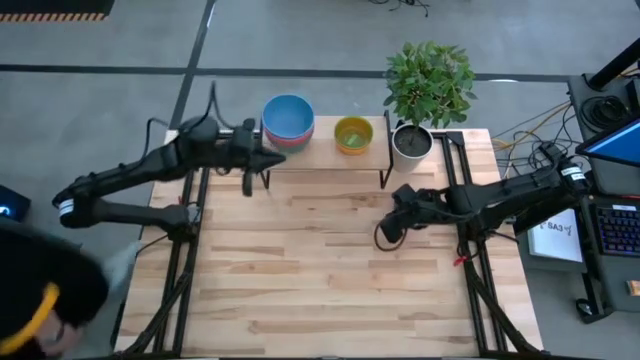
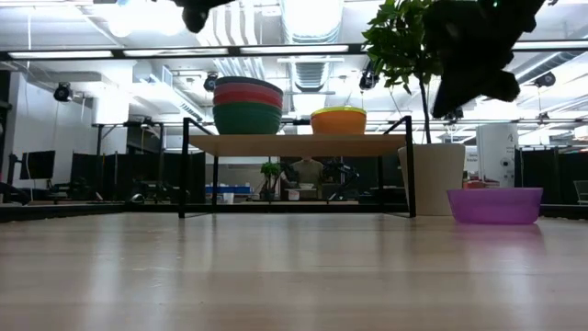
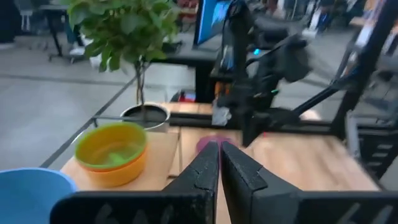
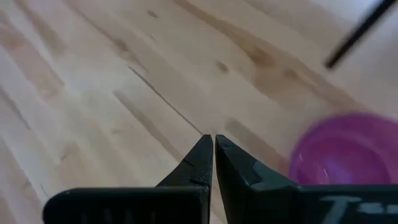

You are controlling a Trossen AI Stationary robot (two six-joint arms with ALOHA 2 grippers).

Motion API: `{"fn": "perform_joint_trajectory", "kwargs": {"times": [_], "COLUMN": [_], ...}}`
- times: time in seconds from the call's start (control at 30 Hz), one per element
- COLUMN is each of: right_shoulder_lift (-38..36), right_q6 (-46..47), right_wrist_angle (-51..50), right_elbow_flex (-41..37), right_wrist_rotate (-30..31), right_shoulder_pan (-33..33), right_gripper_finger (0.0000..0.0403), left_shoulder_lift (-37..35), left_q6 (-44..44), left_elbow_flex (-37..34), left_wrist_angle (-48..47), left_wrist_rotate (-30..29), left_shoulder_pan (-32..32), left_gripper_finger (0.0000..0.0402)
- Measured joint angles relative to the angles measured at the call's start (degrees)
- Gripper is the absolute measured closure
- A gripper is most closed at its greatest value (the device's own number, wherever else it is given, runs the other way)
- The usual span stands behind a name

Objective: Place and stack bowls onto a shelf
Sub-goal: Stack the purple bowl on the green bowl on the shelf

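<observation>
On the shelf (image 1: pixel 330 152) the larger bowls are nested in one stack, the blue bowl (image 1: pixel 288 117) on top; the low view shows teal, red and pink under it (image 2: pixel 247 106). Beside it stands the orange bowl (image 1: pixel 353 134) with yellow and lime green nested inside (image 3: pixel 112 152). The purple bowl (image 2: pixel 494 204) rests on the table by the white plant pot; the high view hides it under the right arm. My left gripper (image 3: pixel 219 149) is shut and hovers at the shelf's near edge beside the blue stack (image 1: pixel 272 160). My right gripper (image 4: pixel 213 142) is shut above the table, next to the purple bowl (image 4: pixel 348 158).
A white pot (image 1: pixel 412 143) with a leafy plant stands at the shelf's right end. A person's head (image 1: pixel 40 300) shows off the table's near left corner. Bare wooden tabletop (image 1: pixel 320 280) stretches toward the near edge. Monitors and cables lie off the table's right side.
</observation>
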Motion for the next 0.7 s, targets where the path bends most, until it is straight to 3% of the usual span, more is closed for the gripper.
{"fn": "perform_joint_trajectory", "kwargs": {"times": [0.17,0.33,0.53,0.7], "right_shoulder_lift": [0.0,2.1,8.8,14.9], "right_q6": [4.0,5.7,5.3,4.8], "right_wrist_angle": [-6.0,-10.7,-10.2,-10.1], "right_elbow_flex": [0.1,0.1,0.1,0.1], "right_wrist_rotate": [-5.8,-7.2,-9.5,-9.7], "right_shoulder_pan": [-4.5,-8.3,-11.7,-14.0], "right_gripper_finger": [0.0388,0.0348,0.0281,0.0249], "left_shoulder_lift": [-7.5,-11.9,-14.6,-14.5], "left_q6": [-3.0,-4.7,-5.1,-4.9], "left_elbow_flex": [-9.9,-16.5,-19.6,-19.7], "left_wrist_angle": [9.2,15.3,17.8,17.9], "left_wrist_rotate": [0.0,-0.1,-0.2,-0.2], "left_shoulder_pan": [-2.2,-2.5,-2.5,-2.5], "left_gripper_finger": [0.0402,0.0402,0.0402,0.0402]}}
